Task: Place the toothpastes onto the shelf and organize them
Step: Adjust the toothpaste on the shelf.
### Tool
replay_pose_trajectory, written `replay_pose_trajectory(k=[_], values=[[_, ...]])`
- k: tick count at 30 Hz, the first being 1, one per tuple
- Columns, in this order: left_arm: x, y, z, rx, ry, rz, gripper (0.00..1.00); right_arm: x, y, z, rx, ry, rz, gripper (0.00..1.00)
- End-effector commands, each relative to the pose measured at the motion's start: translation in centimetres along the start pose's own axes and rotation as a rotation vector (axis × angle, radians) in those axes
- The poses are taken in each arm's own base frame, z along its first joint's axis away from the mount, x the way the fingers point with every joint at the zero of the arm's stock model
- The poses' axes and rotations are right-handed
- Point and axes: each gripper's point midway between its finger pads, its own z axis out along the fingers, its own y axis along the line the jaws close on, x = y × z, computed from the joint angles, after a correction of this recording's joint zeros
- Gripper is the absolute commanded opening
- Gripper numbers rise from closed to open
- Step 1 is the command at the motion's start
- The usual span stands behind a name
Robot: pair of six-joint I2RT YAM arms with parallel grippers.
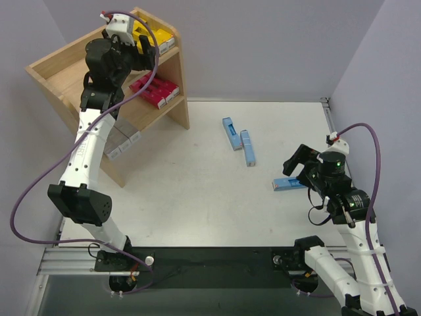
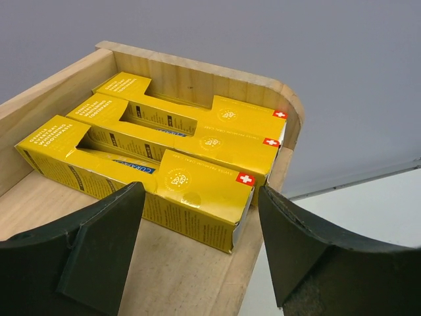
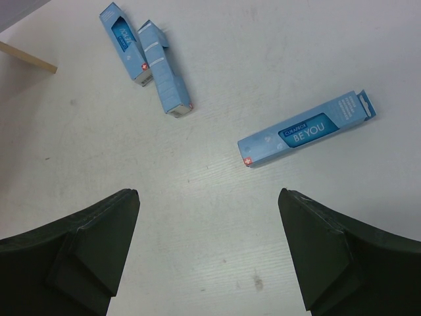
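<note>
Three yellow toothpastes (image 2: 171,141) lie side by side on the top tier of the wooden shelf (image 2: 191,78). My left gripper (image 2: 200,243) hovers open just in front of the nearest yellow carton (image 2: 191,197), whose end sits between the fingers untouched. From above, the left gripper (image 1: 141,43) is over the shelf (image 1: 179,99), with magenta cartons (image 1: 155,91) and silver-grey cartons (image 1: 123,143) on the lower tier. Three light blue toothpastes lie on the table: two together (image 3: 123,34) (image 3: 164,69) and one apart (image 3: 306,130). My right gripper (image 3: 207,250) hangs open above bare table, near the lone blue carton (image 1: 288,184).
The white table (image 1: 197,197) ends at a dark rail along the near edge, where both arm bases stand. Grey walls close in the back and right. The shelf stands at the far left corner; the paired blue cartons (image 1: 238,139) lie mid-table.
</note>
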Motion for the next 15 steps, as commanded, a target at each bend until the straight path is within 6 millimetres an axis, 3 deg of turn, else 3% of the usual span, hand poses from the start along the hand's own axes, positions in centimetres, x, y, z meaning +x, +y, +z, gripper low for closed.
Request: replay_pose_trajectory(k=[1,7,15], values=[[-3.3,-2.5,-1.5,0.091,-0.091,-0.024,0.81,-1.0,0.1,-0.4,0.001,-0.027,0.005,0.92],[-3.1,-2.8,-1.5,0.109,-0.089,-0.033,0.83,-0.9,0.2,-0.4,-0.004,-0.020,0.010,0.92],[-3.0,-2.0,-1.3,0.064,-0.091,-0.026,0.95,-0.5,0.2,-0.5,-0.011,-0.008,-0.005,0.91]])
